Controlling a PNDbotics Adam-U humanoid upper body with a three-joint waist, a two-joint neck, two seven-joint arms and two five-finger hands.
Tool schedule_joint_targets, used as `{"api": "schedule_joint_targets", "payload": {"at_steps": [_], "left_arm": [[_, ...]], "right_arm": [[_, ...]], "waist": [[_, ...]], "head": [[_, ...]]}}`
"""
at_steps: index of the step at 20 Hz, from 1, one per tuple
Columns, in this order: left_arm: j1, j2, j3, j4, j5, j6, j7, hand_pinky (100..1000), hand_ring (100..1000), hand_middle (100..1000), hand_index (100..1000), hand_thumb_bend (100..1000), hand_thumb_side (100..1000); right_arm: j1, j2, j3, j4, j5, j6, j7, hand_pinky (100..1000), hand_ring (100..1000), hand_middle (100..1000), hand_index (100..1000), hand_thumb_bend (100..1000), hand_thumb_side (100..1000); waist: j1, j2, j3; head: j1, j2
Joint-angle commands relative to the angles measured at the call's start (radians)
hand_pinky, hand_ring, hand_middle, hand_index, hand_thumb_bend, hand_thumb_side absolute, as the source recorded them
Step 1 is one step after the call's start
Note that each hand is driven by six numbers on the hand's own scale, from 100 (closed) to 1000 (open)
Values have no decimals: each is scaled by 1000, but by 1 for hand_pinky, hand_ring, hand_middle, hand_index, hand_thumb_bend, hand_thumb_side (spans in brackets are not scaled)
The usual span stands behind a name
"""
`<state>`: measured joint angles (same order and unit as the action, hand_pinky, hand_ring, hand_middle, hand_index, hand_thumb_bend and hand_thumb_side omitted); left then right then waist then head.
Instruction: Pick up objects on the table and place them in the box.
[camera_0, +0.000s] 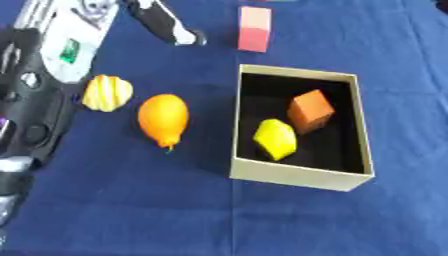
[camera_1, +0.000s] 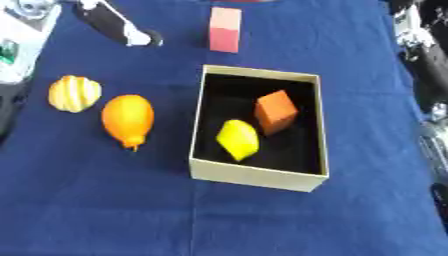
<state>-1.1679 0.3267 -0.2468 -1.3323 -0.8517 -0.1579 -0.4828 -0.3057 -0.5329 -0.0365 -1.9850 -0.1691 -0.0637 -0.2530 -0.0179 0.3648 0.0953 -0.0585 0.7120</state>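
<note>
The box (camera_0: 302, 175), an open cardboard carton with a dark inside, already holds two things: an orange-brown cube (camera_0: 311, 110) toward its far side and a yellow faceted block (camera_0: 275, 138) just nearer, the two touching or nearly so. Three things are still out on the worktop (camera_0: 131, 210). So the task looks partly done, and the step in hand appears to be the left robot hand drawing back from the objects.

The left robot hand (camera_0: 171, 25) shows at the top of the left eye view, a black and white finger stretched out over the blue cloth with nothing in it; whether the rest of that robot hand is spread or curled I cannot tell. The pink block (camera_0: 255, 29) stands upright just to that robot hand's right, beyond the box's far wall. Nearer the robot than the robot hand lie a pale yellow striped croissant and an orange lemon-shaped fruit (camera_0: 164, 120), close beside each other and left of the box. The right robot hand cannot be made out; only dark arm parts (camera_1: 424, 55) show at the right edge of the right eye view.

The pink block seems the likeliest next pick: the fingers would need to close round its sides, lift it clear, and carry it over the far rim.

A dark blue cloth covers the worktop; nothing of the room shows.
</note>
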Motion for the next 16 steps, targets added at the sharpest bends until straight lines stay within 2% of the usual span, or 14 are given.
{"api": "schedule_joint_targets", "payload": {"at_steps": [1,6,8,9,12,16], "left_arm": [[-37,33,23,34,15,-4,28,874,861,817,916,591,163],[-32,35,34,61,31,-6,59,873,859,815,916,553,176],[-24,41,44,51,45,4,72,871,855,810,913,472,175],[-19,47,51,40,54,13,83,869,850,806,912,415,202],[1,78,82,-19,91,43,123,872,847,801,912,316,245],[27,129,137,-109,147,39,179,870,842,798,910,238,220]], "right_arm": [[-13,-31,-8,-15,4,-4,1,939,817,706,868,100,535],[-29,-52,-3,-15,11,-4,5,939,821,711,869,100,530],[-48,-77,1,-15,14,3,9,938,828,719,870,100,525],[-64,-96,4,-15,17,11,13,938,833,725,872,100,523],[-123,-161,17,-15,38,48,27,937,843,738,874,100,526],[-210,-252,38,-15,46,104,48,940,861,770,883,100,521]], "waist": [[1,-13,-5],[0,-2,-6],[-2,-3,-3],[-4,-4,-1],[-8,-13,8],[-13,-22,25]], "head": [[14,-16],[29,-27],[29,-22],[28,-19],[21,-8],[1,2]]}}
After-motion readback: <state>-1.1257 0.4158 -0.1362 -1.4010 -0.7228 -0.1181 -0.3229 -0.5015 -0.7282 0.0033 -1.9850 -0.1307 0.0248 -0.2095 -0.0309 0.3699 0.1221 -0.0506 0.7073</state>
